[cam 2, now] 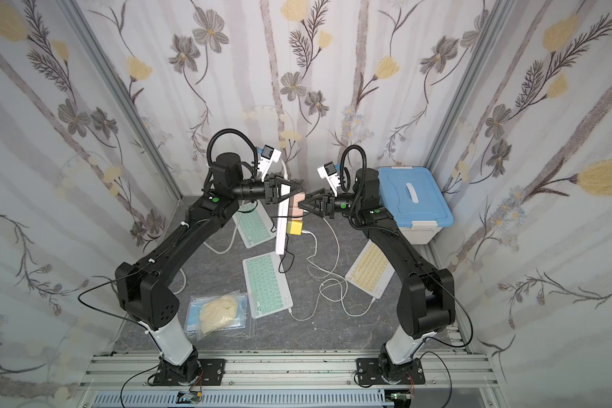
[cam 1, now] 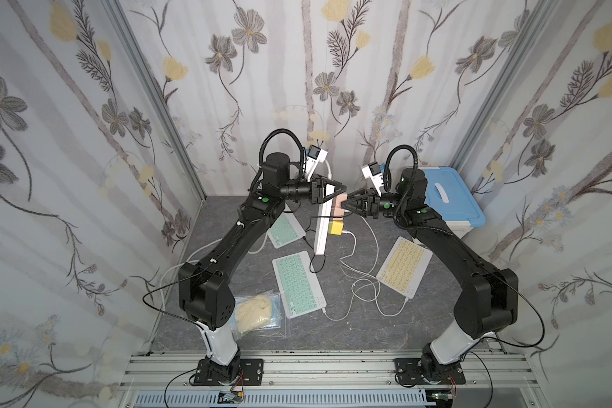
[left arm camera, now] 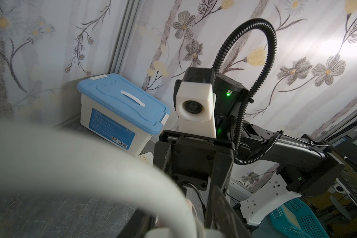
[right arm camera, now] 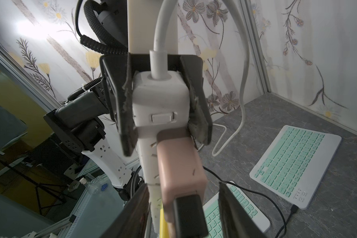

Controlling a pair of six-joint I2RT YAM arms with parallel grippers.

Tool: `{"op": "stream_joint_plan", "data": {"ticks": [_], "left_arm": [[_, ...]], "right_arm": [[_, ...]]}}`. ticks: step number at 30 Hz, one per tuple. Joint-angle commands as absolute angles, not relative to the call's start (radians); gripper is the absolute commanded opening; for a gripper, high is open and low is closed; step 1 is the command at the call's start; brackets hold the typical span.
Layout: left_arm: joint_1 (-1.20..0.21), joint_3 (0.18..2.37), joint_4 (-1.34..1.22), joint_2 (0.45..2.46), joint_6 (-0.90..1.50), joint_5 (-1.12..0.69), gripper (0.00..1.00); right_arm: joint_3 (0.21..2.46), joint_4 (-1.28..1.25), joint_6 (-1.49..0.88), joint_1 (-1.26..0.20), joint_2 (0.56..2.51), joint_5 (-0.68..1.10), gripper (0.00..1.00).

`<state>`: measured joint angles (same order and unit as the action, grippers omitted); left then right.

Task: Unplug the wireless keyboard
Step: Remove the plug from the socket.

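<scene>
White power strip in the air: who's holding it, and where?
The left claw grips the long white plastic power strip by its cord end. The right claw only straddles the pink square charger.

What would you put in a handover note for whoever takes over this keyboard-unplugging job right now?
Left gripper: shut on the white power strip, holding it raised by its cord end.
Right gripper: open, jaws either side of the pink charger, not clamped on it.
Things: the pink charger and the yellow charger both sit in the strip. The near mint keyboard, far mint keyboard and yellow keyboard lie on the table, cables attached.
Done: strip lifted and steadied.
Left: grip the pink charger and pull it straight out.
</scene>
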<state>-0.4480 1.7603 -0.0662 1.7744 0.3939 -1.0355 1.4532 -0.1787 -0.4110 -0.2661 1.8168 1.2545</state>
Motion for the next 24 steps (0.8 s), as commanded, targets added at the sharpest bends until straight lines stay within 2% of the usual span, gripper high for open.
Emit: {"op": "stream_joint_plan", "data": {"ticks": [1, 3, 9, 15, 24], "left_arm": [[-0.448, 1.756, -0.185, 1.768, 0.424, -1.058, 0.0], [-0.446, 1.752, -0.203, 1.769, 0.44, -1.055, 0.0], [-0.448, 1.743, -0.241, 1.78, 0.481, -1.063, 0.0], [-0.446, 1.732, -0.25, 1.78, 0.488, -1.07, 0.0], [-0.448, 1.73, -0.236, 1.787, 0.477, -1.051, 0.0]], "right_arm": [[1.441, -0.242, -0.421, -0.276, 1.81, 1.287, 0.51], [1.436, -0.277, -0.448, -0.285, 1.812, 1.295, 0.45], [1.388, -0.465, -0.585, -0.293, 1.807, 1.308, 0.38], [1.372, -0.626, -0.734, -0.293, 1.821, 1.318, 0.38], [1.357, -0.731, -0.854, -0.301, 1.826, 1.296, 0.37]]}}
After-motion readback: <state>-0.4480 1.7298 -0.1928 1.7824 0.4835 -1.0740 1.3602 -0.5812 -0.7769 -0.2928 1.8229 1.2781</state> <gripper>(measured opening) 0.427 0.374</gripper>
